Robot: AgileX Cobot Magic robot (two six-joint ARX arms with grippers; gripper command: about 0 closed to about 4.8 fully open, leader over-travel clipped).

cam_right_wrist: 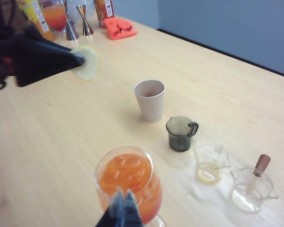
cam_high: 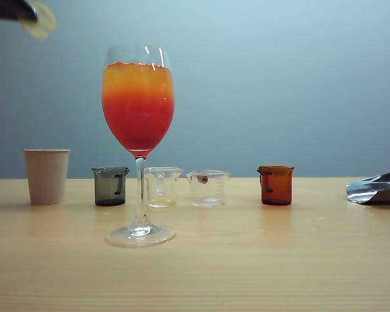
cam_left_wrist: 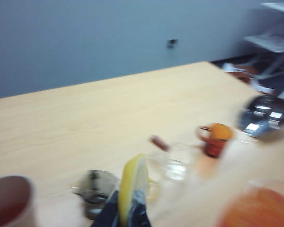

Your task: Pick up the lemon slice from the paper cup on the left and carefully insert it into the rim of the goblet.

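Goblet (cam_high: 138,104) stands mid-table, full, rim free for slice. Paper cup (cam_high: 47,176) on left, empty now. Your left gripper (cam_right_wrist: 78,60) hangs high above cup, clamped on lemon slice (cam_high: 40,21), held edge-on, flat faces sideways, ready to slot over rim. Right gripper (cam_right_wrist: 123,209) shut, empty, beside goblet.

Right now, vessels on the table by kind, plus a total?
Goblet: 1
Paper cup: 1
Dark-grey beaker: 1
Clear beakers: 2
Amber beaker: 1
Total: 6
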